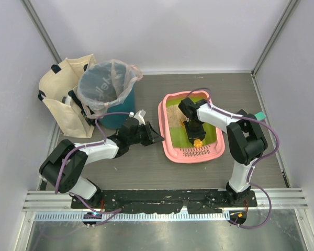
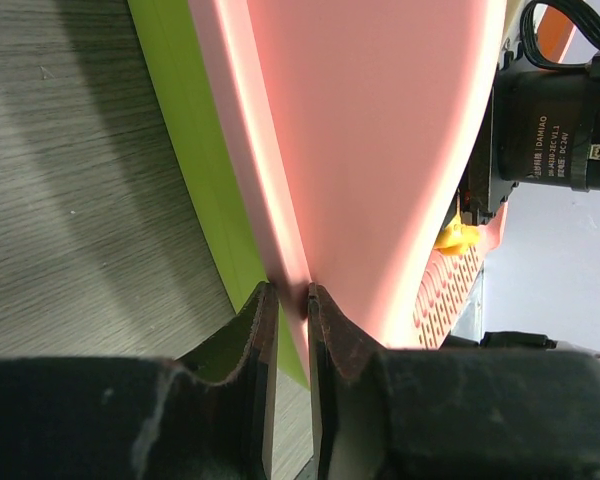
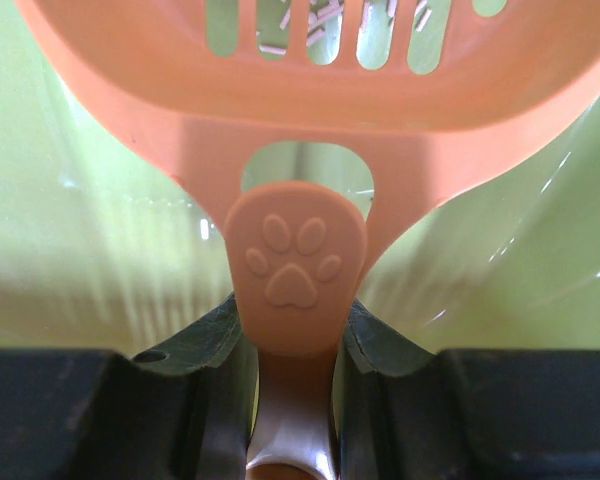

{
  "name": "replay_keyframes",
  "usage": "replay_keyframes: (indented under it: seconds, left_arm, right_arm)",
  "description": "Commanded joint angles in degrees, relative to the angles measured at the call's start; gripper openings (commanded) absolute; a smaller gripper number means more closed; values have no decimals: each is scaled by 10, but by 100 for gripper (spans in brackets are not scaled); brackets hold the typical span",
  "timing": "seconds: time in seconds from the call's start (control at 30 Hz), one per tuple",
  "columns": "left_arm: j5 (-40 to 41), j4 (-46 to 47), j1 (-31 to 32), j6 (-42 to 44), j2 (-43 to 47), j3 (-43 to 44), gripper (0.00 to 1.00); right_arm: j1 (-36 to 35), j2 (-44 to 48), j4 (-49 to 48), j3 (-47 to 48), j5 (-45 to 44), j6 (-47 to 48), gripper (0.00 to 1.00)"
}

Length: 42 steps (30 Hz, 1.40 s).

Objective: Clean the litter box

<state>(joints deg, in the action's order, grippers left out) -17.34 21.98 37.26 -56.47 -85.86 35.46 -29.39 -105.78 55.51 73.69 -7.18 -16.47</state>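
The pink litter box [image 1: 218, 145] lies right of centre, its slotted ledge toward me, beige litter [image 1: 174, 116] heaped at its far left. My left gripper [image 1: 157, 137] is shut on the box's left rim; in the left wrist view the fingers [image 2: 288, 297] pinch the pink wall [image 2: 360, 130] above a lime-green edge. My right gripper [image 1: 194, 127] is inside the box, shut on the paw-print handle of the orange slotted scoop [image 3: 310, 80], fingers [image 3: 290, 340] either side, over the lime-green floor [image 3: 80, 200]. A few litter bits show through the scoop's slots.
A teal round bin [image 1: 107, 97] lined with a clear bag stands at the back left, a beige canvas bag [image 1: 60, 102] beside it. The yellow end of the scoop's handle sits near the slotted ledge, also in the left wrist view [image 2: 455, 238]. Walls enclose three sides.
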Motion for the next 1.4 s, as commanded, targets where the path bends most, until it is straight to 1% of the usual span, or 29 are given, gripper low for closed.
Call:
replay_keyframes:
  seconds: [0.0,0.1,0.2,0.3,0.47,0.57,0.67,0.8,0.93,1.1,1.27,1.37]
  left_arm:
    - [2,-18,10,26,-2,14,18]
    - [6,-22,10,25,4,16,18]
    - [13,-26,11,26,15,16,18]
    - [19,-30,11,29,23,17,17]
    - [16,-34,12,36,22,23,17]
    - [16,-42,12,44,21,28,17]
    - [20,-55,15,59,29,31,17]
    - [37,-86,17,85,39,41,17]
    - [42,-98,18,94,46,44,17]
    - [43,-105,19,97,45,42,17]
    - [47,-107,19,97,44,42,17]
    - [49,-109,20,97,45,42,17]
  right_arm:
    - [0,6,-49,-15,-2,-8,1]
    - [1,14,-28,-11,-4,-12,1]
    - [1,40,-8,-15,-20,-14,1]
    - [1,79,-11,-34,-24,-2,1]
    - [1,123,-83,-88,-12,11,1]
    - [0,127,-125,-117,-10,9,1]
    - [-1,133,-160,-139,-21,6,1]
    - [-12,169,-211,-175,-38,9,1]
    - [-15,240,-289,-230,-42,12,1]
    - [-16,301,-335,-295,-47,21,1]
    - [-22,367,-391,-333,-51,28,1]
    - [-23,388,-413,-354,-49,32,1]
